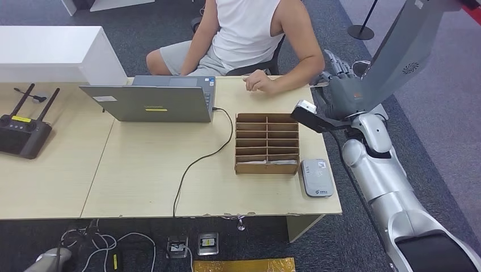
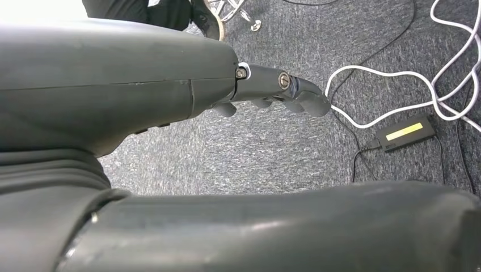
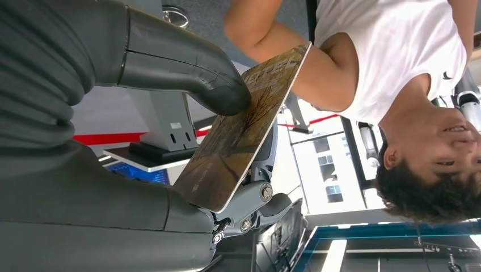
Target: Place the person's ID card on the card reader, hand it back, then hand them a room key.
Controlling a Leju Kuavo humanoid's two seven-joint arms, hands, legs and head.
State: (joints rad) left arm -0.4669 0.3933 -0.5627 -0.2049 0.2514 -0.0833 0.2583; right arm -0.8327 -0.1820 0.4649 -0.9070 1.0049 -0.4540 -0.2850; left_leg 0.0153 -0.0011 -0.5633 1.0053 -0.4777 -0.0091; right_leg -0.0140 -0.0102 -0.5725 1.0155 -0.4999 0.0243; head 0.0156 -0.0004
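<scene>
Your brown patterned room key card (image 3: 244,130) sits pinched under the right hand's (image 1: 340,85) thick grey thumb, raised off the table's far right corner, near the seated person's hand (image 1: 258,82). The grey card reader (image 1: 316,177) lies near right. The left hand is open and empty.

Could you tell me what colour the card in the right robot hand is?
Brownish gold with dark branch-like markings, clearest in the right wrist view.
</scene>
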